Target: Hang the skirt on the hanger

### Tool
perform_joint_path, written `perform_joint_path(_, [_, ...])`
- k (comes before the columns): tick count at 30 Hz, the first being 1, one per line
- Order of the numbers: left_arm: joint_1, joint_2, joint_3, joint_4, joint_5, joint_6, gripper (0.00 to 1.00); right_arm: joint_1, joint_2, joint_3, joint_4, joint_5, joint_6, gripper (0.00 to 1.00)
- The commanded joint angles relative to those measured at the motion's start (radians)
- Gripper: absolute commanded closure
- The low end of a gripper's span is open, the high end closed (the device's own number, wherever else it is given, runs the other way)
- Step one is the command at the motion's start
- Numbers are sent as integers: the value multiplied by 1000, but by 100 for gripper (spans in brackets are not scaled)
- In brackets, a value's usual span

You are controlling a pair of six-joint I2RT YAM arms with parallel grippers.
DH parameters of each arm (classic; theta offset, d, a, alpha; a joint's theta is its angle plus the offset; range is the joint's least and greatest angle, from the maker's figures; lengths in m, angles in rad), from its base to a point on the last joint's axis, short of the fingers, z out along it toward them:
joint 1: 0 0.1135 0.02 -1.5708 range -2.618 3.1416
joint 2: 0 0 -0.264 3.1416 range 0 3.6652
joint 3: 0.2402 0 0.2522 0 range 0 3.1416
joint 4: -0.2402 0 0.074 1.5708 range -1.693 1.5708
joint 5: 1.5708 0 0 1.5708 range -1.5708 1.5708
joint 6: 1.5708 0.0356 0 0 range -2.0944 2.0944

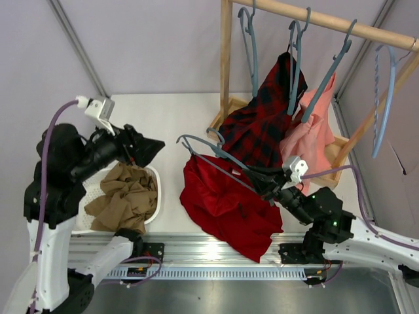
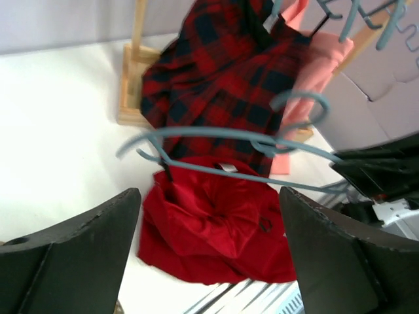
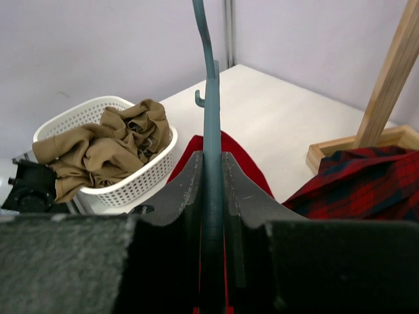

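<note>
right end effector is clamping the hanger (skirt sagging beneath) | left end effector is gaping; empty

Built of matte black motor housings over glossy white lower links on both the left arm and the right arm, topped with boxy white wrist cameras, trailed by pale lilac cables, and tipped, on the left gripper, with broad charcoal wedge-shaped fingers.

Robot lab cell: plain pale walls, white table, two arms bolted to metal rail, wooden clothes rack.
</note>
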Motion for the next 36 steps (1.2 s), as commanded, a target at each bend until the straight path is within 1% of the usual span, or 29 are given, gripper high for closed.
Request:
perform_joint_path(1, [-13, -40, -142, 77, 68, -133, 9, -11, 80, 41, 256, 54, 108, 100])
perform_joint_path(2, [-24, -99, -204, 182, 94, -183, 9, -11, 104, 46, 282, 48, 114, 100])
perform_joint_path(3, [-36, -131, -279, 246, 105, -272, 10, -13, 155, 50, 328, 53, 124, 100])
perform_joint_path(4, [-73, -164, -316, 316, 113, -312, 10, -11, 181, 58, 346, 62, 131, 100])
perform_joint_path(5, [-98, -194, -388, 445, 112, -349, 10, -11, 206, 75, 366, 77, 137, 100])
perform_joint_path(6, [-124, -236, -444, 493, 77, -389, 9, -10, 230, 83, 397, 85, 144, 100])
perform_joint_path(7, [-189, -242, -459, 515, 41, -394, 9, -10, 268, 89, 414, 90, 148, 100])
perform_joint_path(8, [-225, -239, -473, 515, -3, -391, 10, -10, 285, 96, 431, 90, 148, 100])
perform_joint_path(9, [-256, -212, -473, 500, -78, -389, 10, -10, 301, 107, 458, 88, 148, 100])
perform_joint_path(10, [-323, -193, -475, 496, -109, -391, 11, -10, 325, 110, 471, 84, 141, 100])
perform_joint_path(11, [-358, -175, -475, 498, -144, -400, 11, -7, 335, 113, 483, 79, 138, 100])
perform_joint_path(12, [-432, -144, -472, 519, -222, -417, 11, -6, 342, 113, 509, 71, 130, 100])
perform_joint_path(14, [-496, -115, -472, 536, -314, -441, 11, -5, 361, 110, 531, 65, 118, 100])
perform_joint_path(15, [-519, -101, -475, 544, -357, -478, 11, -5, 367, 109, 547, 62, 113, 100])
perform_joint_path(16, [-550, -77, -478, 550, -435, -504, 11, -6, 368, 98, 554, 38, 92, 100])
perform_joint_path(18, [-573, -58, -501, 573, -480, -584, 13, -5, 367, 81, 567, 30, 78, 100])
perform_joint_path(19, [-595, -51, -508, 594, -526, -605, 13, -5, 359, 64, 564, 31, 76, 100])
perform_joint_path(23, [-627, -26, -545, 651, -592, -684, 13, -6, 312, 32, 511, 44, 76, 100])
perform_joint_path(30, [-656, 54, -544, 752, -614, -754, 16, -6, 269, 9, 442, 21, 73, 100])
perform_joint_path(34, [-678, 117, -503, 780, -616, -776, 19, -6, 273, -12, 457, 19, 44, 100])
perform_joint_path(36, [-694, 138, -505, 792, -613, -790, 20, -5, 279, -17, 465, 18, 35, 100])
